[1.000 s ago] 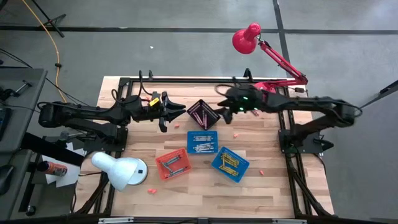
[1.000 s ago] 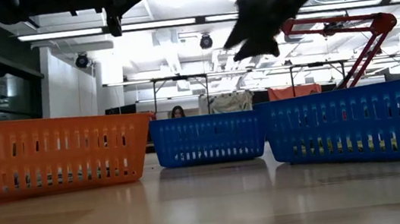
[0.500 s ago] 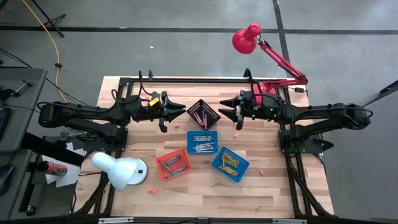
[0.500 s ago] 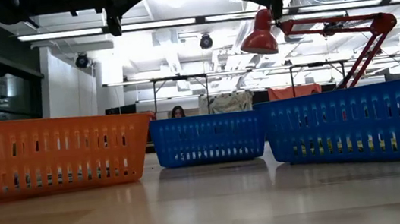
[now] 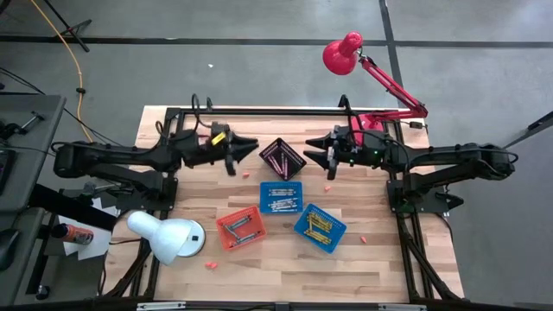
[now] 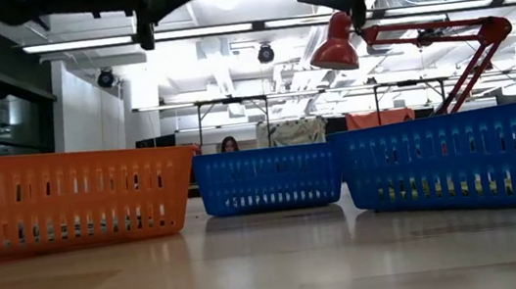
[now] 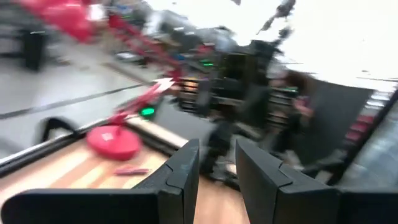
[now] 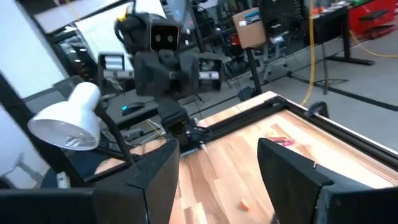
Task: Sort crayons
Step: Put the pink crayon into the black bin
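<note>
Both my end effectors hover empty beside the black basket point(image 5: 282, 157), left end effector point(image 5: 244, 155) narrowly parted, right end effector point(image 5: 317, 156) spread; most crayons point(image 5: 280, 198) sit binned; several strays point(image 5: 363, 237) remain on the worktop point(image 5: 371, 268).

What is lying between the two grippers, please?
In the high view, the black basket with crayons sits between the left gripper and the right gripper.

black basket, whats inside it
The black basket holds several pink and red crayons lying side by side. Anything beneath them is covered.
</note>
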{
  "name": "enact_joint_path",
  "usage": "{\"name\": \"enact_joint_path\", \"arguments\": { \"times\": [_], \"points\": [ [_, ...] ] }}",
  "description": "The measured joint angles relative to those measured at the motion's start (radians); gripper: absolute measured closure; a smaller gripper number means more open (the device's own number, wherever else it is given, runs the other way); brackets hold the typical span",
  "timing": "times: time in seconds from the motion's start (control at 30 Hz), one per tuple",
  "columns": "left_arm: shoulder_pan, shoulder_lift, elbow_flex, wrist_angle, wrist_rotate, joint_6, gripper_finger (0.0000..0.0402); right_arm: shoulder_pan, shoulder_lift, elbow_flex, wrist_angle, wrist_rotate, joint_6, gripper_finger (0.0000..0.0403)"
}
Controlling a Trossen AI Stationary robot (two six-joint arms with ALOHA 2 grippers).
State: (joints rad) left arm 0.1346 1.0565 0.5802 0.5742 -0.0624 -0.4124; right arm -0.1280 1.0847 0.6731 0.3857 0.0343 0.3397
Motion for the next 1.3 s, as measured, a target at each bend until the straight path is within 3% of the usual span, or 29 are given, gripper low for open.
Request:
{"name": "enact_joint_path", "arguments": {
  "times": [0.13,0.3,0.53,0.87,1.03,1.3],
  "points": [
    [0.081,0.003,0.146,-0.34,-0.12,-0.025,0.0315,-0.001,0.0,0.0,-0.019,0.033,0.012,0.0193],
    [0.293,0.103,0.35,-0.932,-0.138,-0.11,0.0321,-0.005,0.0,0.001,-0.041,0.038,0.045,0.0193],
    [0.507,0.278,0.39,-1.332,-0.1,-0.16,0.0322,-0.005,0.0,0.001,-0.049,0.041,0.045,0.0193],
    [0.585,0.5,0.351,-1.343,-0.1,-0.066,0.0322,-0.005,0.0,0.001,-0.052,0.041,0.045,0.0193],
    [0.616,0.554,0.35,-1.313,-0.136,-0.072,0.0322,-0.005,0.0,0.001,-0.053,0.041,0.045,0.0193],
    [0.647,0.624,0.351,-1.305,-0.103,-0.081,0.0322,-0.005,0.0,0.001,-0.068,0.042,0.046,0.0193]
  ]
}}
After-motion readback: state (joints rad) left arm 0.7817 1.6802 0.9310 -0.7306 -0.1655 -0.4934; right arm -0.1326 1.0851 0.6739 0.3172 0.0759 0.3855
